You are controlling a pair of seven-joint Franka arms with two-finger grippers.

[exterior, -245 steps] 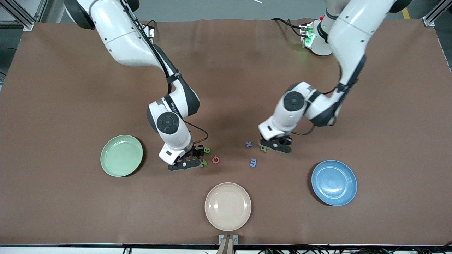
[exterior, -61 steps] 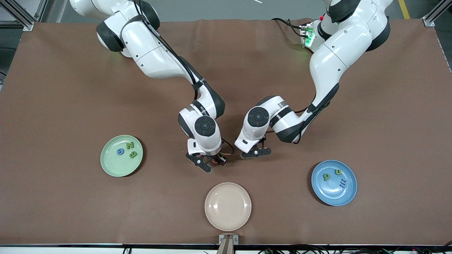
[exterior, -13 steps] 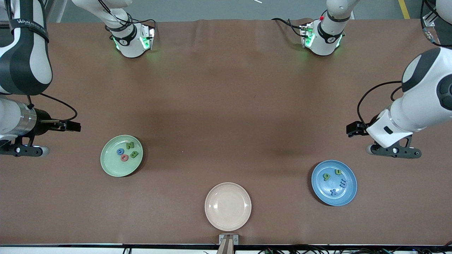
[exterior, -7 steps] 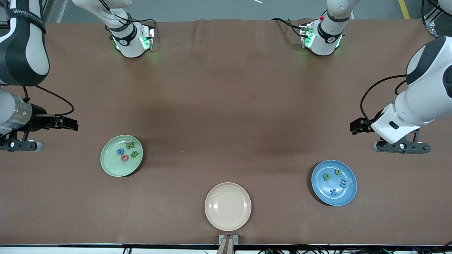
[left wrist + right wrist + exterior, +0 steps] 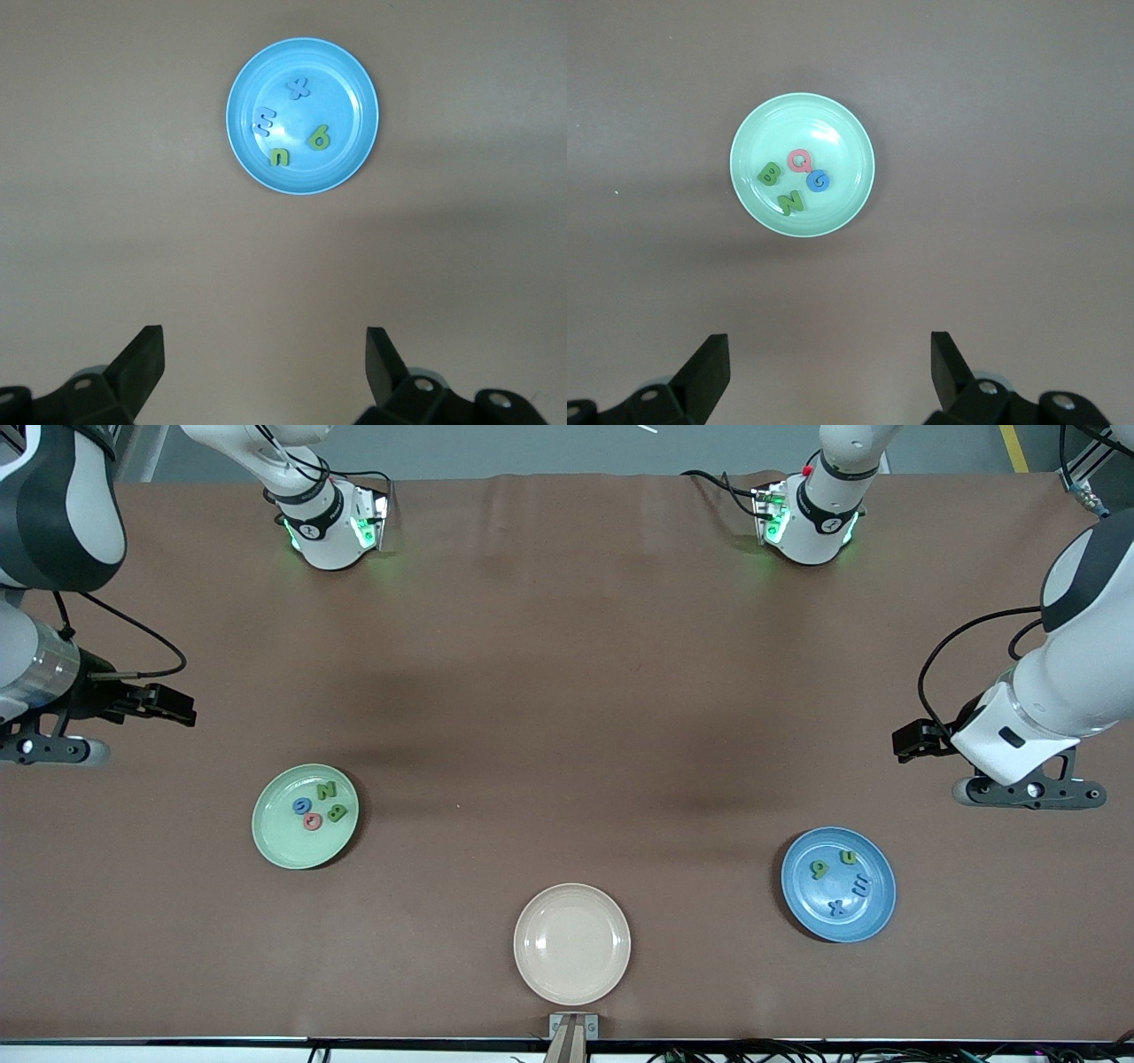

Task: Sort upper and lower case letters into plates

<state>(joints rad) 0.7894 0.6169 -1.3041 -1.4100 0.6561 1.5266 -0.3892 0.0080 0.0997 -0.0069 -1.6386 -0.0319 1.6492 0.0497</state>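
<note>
Green plate (image 5: 275, 846): on the table (image 5: 567, 673) toward the right arm's end, carrying four letters: a green B (image 5: 770, 174), pink Q (image 5: 799, 161), blue G (image 5: 819, 181) and green N (image 5: 791, 203), all capitals
Blue plate (image 5: 864, 921): toward the left arm's end, carrying four small letters: a blue x (image 5: 299, 87), blue m (image 5: 265, 119), green n (image 5: 280, 158) and a green one (image 5: 319, 137) that could be b or q
Beige plate (image 5: 572, 943): between the two and nearest the front camera, nothing in it
Left pincer (image 5: 266, 354): up over bare table near the blue plate, fingers spread wide, holding nothing
Right pincer (image 5: 828, 354): up over bare table near the green plate, fingers spread wide, holding nothing
Progress: no loose letters on the table; sorting looks finished
Handling: the letters look like light, thin foam or plastic, likely to slide; best pinched across a stroke, from above
</note>
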